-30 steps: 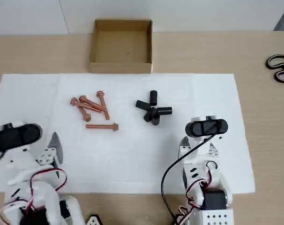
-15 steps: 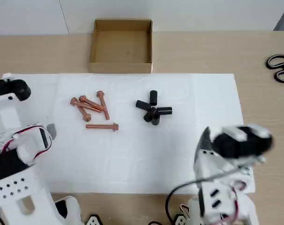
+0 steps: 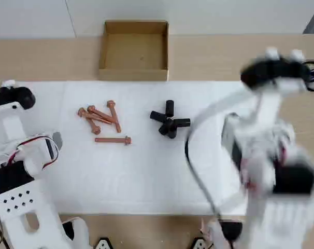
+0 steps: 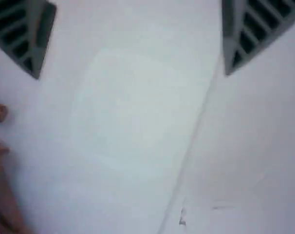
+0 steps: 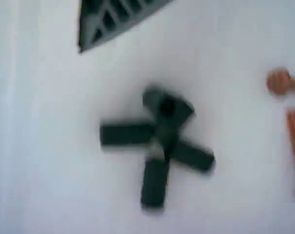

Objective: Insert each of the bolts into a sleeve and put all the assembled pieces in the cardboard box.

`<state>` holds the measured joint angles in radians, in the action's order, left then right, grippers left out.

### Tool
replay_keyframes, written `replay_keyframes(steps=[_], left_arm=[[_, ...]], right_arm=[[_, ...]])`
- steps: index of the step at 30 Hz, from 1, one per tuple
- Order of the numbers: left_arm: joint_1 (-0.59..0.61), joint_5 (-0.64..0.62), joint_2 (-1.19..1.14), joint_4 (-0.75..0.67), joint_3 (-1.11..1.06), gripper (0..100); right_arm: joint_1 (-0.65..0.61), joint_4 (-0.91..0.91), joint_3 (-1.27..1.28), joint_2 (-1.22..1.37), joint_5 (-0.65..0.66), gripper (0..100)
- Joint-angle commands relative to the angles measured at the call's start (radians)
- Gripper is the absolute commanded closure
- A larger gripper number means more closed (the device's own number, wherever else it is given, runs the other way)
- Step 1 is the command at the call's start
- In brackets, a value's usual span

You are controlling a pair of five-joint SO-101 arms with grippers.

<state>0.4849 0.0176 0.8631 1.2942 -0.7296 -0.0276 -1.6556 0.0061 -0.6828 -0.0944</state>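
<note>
Left gripper [image 4: 133,44]: released, its two dark fingers [image 4: 26,34] spread wide with nothing between them, hanging over the white sheet [image 3: 146,176] near the bolts.
Right gripper [image 3: 230,139]: above the sheet beside the sleeves; I cannot tell whether it is released or clenched.
Change: in the last half second my right arm has swung up and toward the far right of the table; the left arm has hardly moved. Bolts, sleeves and box lie as before.
Bolts [image 3: 102,122]: copper, loose on the sheet, one lying apart from the heap.
Sleeves [image 3: 170,120]: black, clustered at mid-sheet.
Cardboard box [image 3: 133,75]: on the wooden table [image 3: 43,57], touching the sheet's far edge.
</note>
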Motion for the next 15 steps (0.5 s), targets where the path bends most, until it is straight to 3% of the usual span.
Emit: replay_keyframes(steps=[1, 9, 15], left_arm=[[0.002, -0.006, 0.0, -0.032, -0.001, 77], [0.002, -0.006, 0.0, -0.034, -0.004, 77], [0.006, -0.005, 0.0, -0.029, -0.004, 77]], right_arm=[[0.001, -0.067, -0.203, 0.341, -0.005, 81.4], [-0.214, -0.03, -0.304, 0.579, -0.061, 81.3], [-0.251, 0.064, -0.302, 0.719, -0.086, 81.6]])
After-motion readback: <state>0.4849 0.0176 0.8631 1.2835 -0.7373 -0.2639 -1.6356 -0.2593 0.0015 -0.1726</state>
